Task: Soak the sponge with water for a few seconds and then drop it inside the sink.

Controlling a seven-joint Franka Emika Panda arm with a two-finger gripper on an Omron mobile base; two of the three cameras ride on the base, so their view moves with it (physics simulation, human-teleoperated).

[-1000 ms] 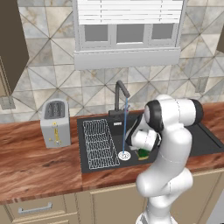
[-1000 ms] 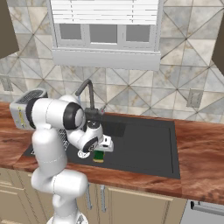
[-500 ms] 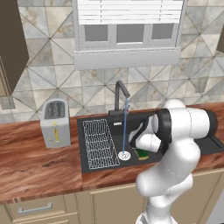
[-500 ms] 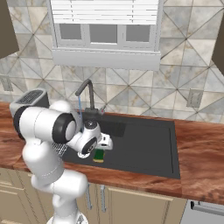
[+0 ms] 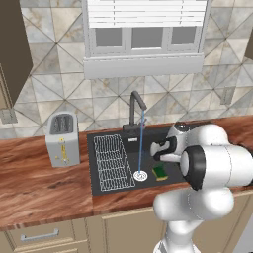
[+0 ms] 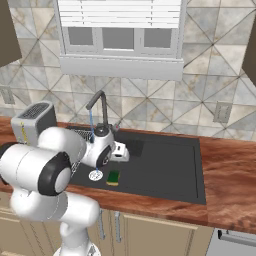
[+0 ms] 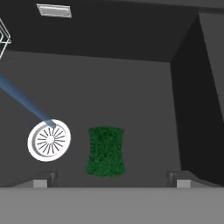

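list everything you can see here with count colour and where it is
sponge: 1, green top with yellow edge, lying on the sink floor beside the drain
water: 1 thin pale-blue stream, falling from the faucet onto the drain, apart from the sponge
sink: 1, dark grey-black, set in the counter
drain: 1, round, silver-white, on the sink floor
faucet: 1, dark, at the back edge of the sink
wire rack: 1, white, in the sink's left part
toaster: 1, silver-grey, on the counter left of the sink
counter: 1, reddish-brown wood, around the sink
window: 1, white frame and blinds, above the faucet
end effector: 1, dark fingers spread wide, over the sponge, holding nothing
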